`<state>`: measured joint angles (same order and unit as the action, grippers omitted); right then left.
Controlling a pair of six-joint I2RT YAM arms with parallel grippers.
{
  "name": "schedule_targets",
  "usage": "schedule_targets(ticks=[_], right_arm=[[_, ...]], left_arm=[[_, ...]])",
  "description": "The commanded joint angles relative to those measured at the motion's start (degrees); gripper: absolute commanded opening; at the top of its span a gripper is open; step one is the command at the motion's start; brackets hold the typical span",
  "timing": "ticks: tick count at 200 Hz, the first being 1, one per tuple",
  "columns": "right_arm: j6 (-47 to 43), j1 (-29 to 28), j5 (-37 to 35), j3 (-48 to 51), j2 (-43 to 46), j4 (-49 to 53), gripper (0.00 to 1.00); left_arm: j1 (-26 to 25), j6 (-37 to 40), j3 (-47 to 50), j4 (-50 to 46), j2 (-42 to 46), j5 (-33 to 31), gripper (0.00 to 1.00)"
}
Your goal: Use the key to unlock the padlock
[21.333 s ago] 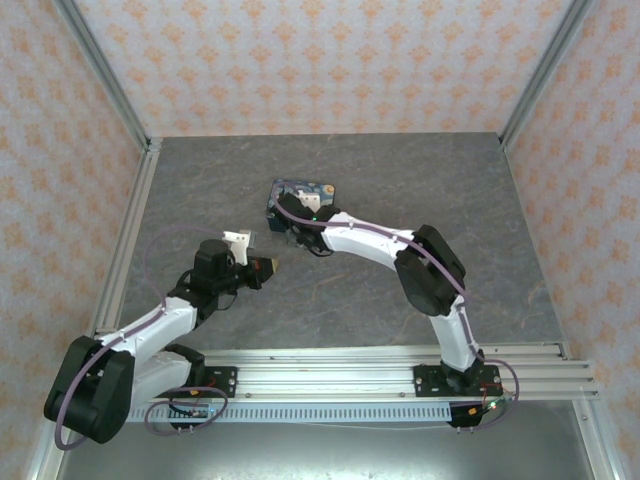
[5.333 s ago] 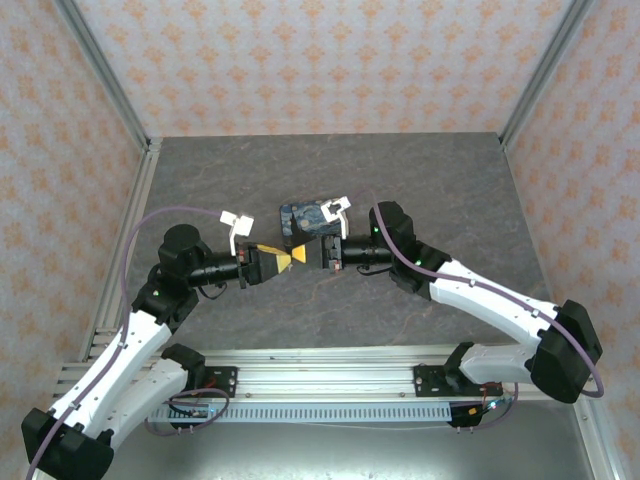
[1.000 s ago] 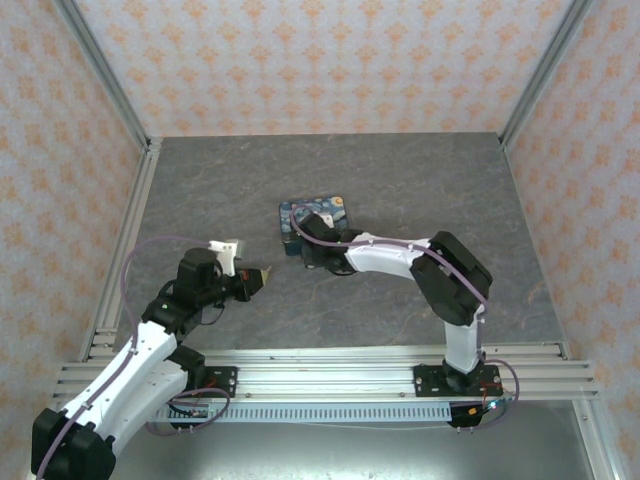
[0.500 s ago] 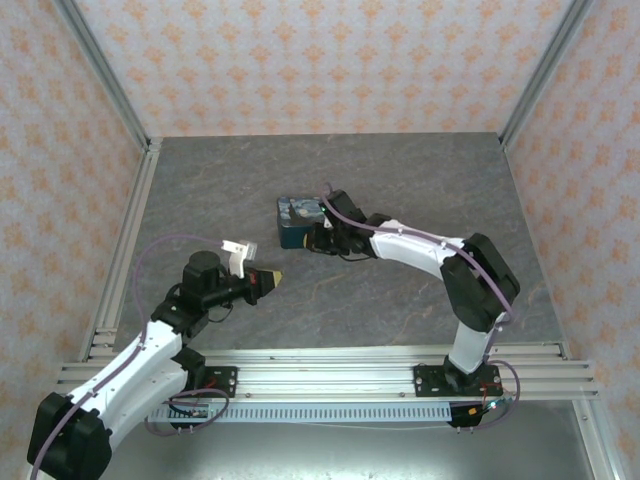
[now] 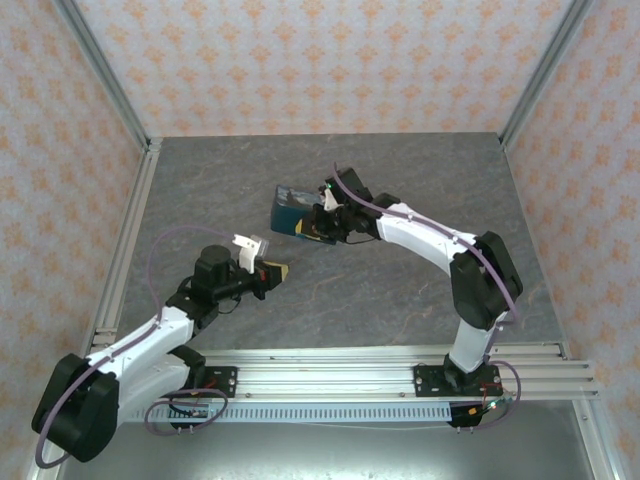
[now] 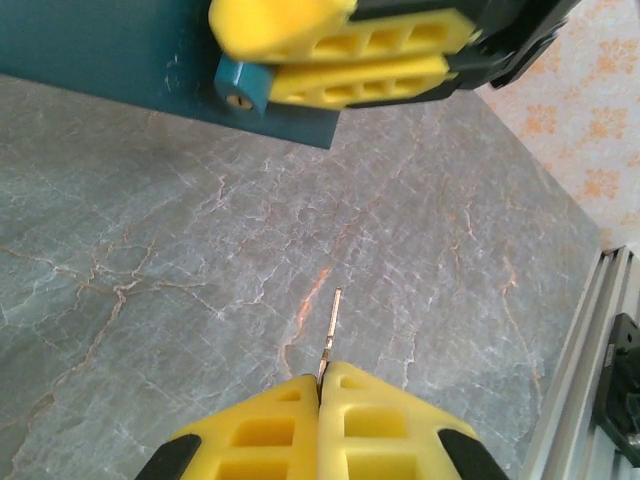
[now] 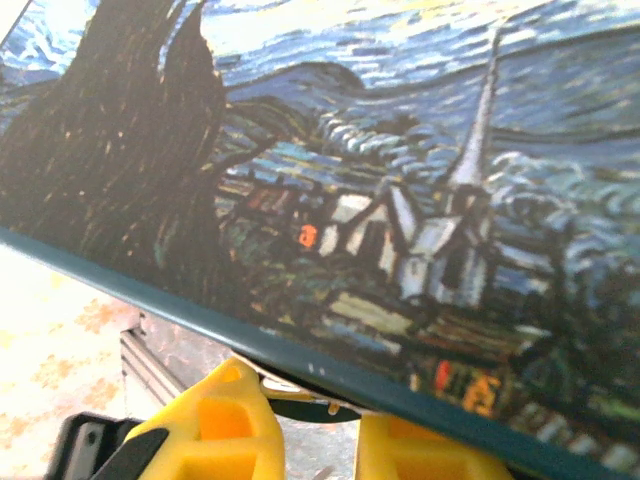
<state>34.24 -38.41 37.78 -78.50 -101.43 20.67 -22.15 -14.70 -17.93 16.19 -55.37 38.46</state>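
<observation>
The tiny teal padlock (image 6: 240, 88) sits pinched in my right gripper (image 6: 250, 60), its keyhole end poking out toward the left wrist camera. It hangs at the edge of the starry-night painted box (image 5: 291, 206). In the top view my right gripper (image 5: 318, 224) is at the box's near right corner. The thin metal key (image 6: 330, 335) sticks straight out of my left gripper (image 6: 322, 378), which is shut on it. The key tip points at the padlock across a clear gap. My left gripper (image 5: 274, 272) hovers low, to the front left of the box.
The box's painted lid (image 7: 380, 180) looms close over my right gripper (image 7: 310, 410), with a metal piece between the fingers. Grey marbled tabletop (image 5: 380, 290) lies open around both arms. Aluminium rails (image 5: 350, 375) run along the near edge, patterned walls on three sides.
My right gripper has risen and turned, tilting the box with it. My left gripper has edged forward and right with the key, closer to the box.
</observation>
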Motion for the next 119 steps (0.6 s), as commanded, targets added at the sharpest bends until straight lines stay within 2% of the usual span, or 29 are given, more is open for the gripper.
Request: schedule_targets(ticks=[1,47,119], right_arm=[[-1.3,0.6,3.8,-3.4,-0.5,1.3,0.00],[-0.6,1.5,6.5,-3.6,-0.9,1.4,0.00],[1.2,1.9,9.3,-2.9,-0.9,-0.2,0.00]], left_arm=[[-0.3,4.9,-2.2,5.7,-1.3,-2.3,0.00],[-0.3,7.1,-3.2,9.1,-5.0,-3.6,0.00],[0.2,5.1,-5.3,13.1,-9.2,-4.3,0.00]])
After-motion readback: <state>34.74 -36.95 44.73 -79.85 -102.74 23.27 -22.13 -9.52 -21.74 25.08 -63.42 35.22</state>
